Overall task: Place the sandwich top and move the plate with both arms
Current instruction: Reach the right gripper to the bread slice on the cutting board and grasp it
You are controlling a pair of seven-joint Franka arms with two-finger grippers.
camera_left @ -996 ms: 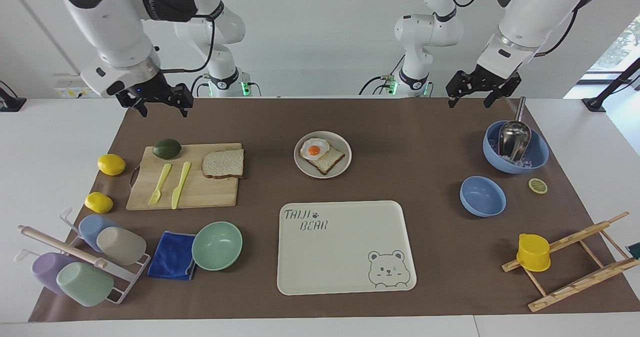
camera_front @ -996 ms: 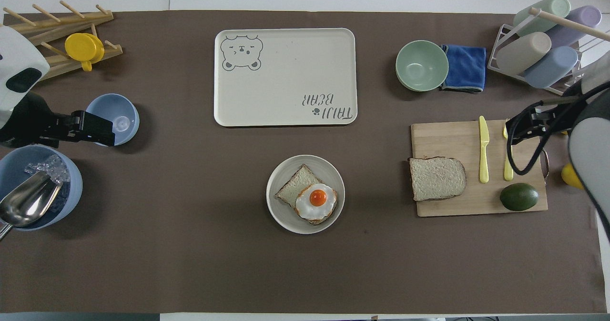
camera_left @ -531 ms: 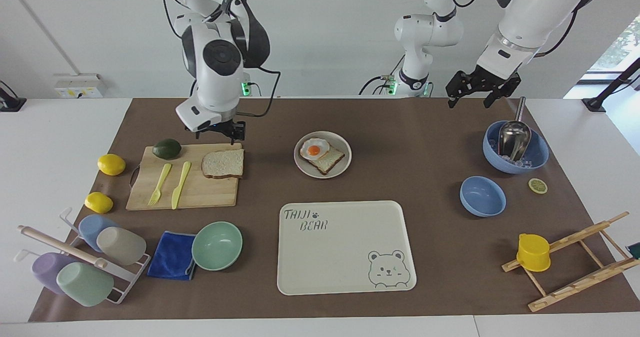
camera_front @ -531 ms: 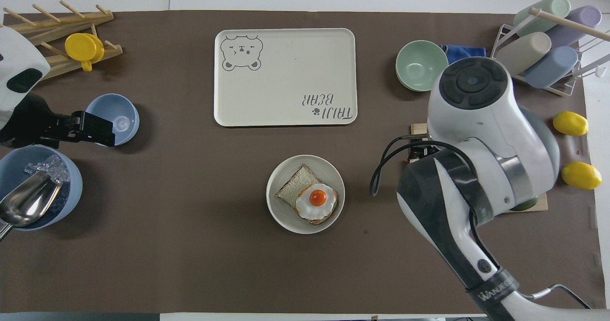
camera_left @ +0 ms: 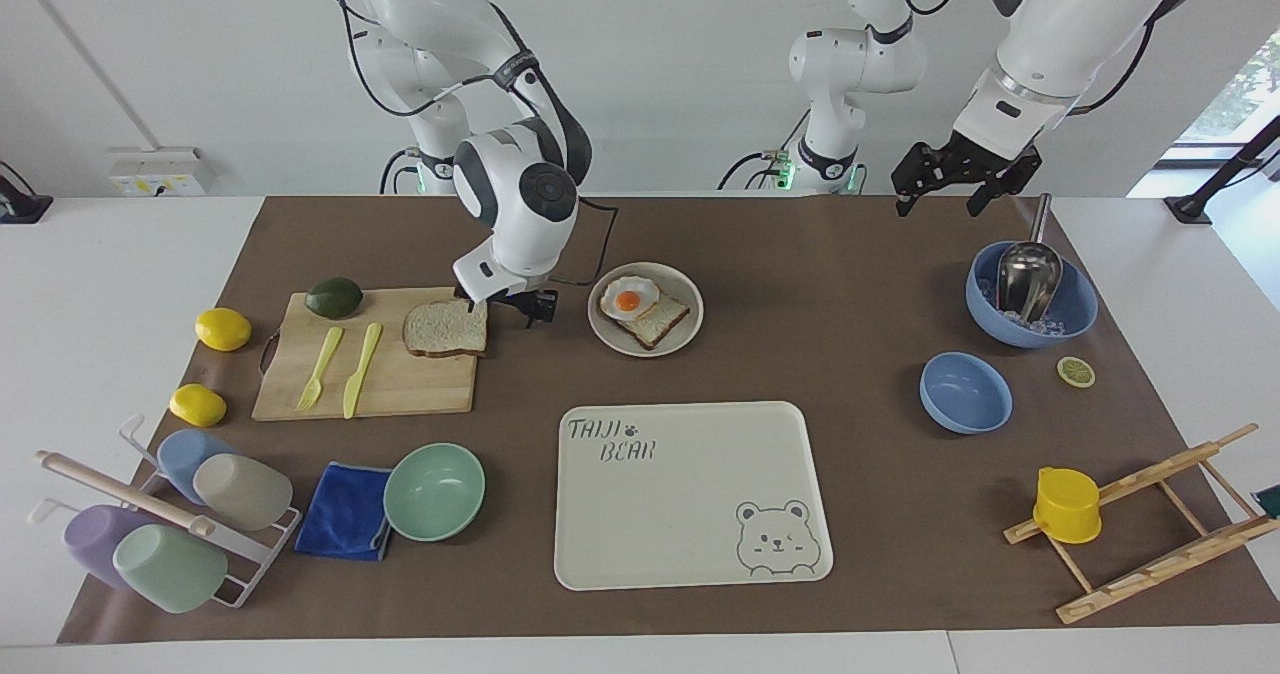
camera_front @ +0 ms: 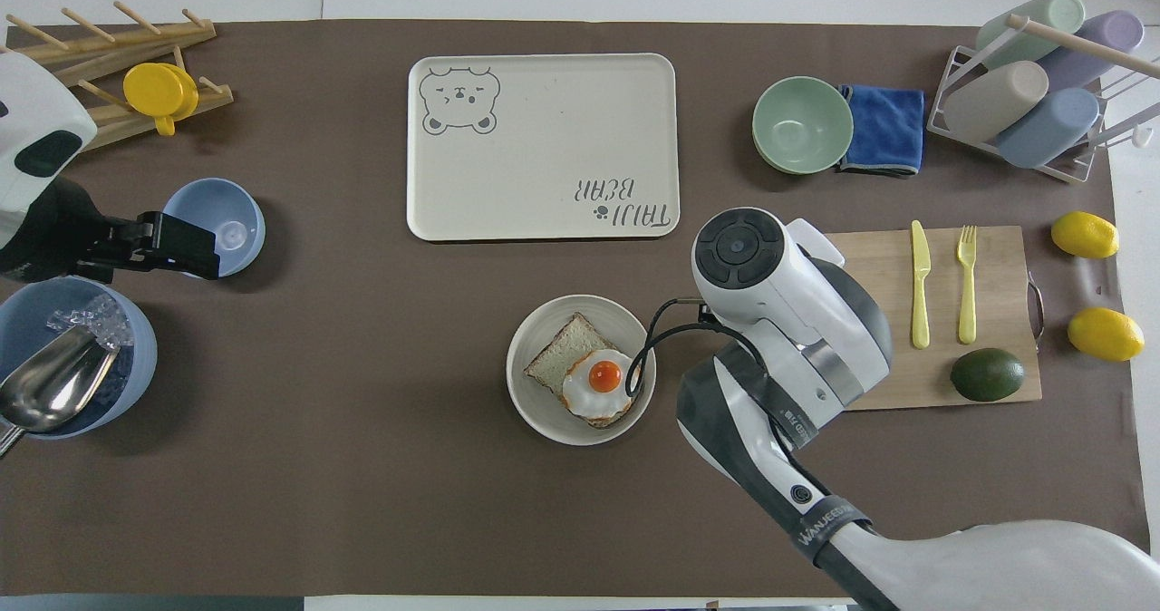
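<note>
Now the right gripper, jaws spread and empty, hangs left of frame centre just beside the sandwich top on the cutting board. Centre frame sits the plate. Upper right, the left gripper waits, released.

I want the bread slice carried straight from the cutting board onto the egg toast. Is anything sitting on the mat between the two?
Nothing visible. The bread slice lies on the cutting board's edge toward the plate, with bare mat between. The right gripper, open, is just over that edge. The left gripper waits near the empty blue bowl.
</note>
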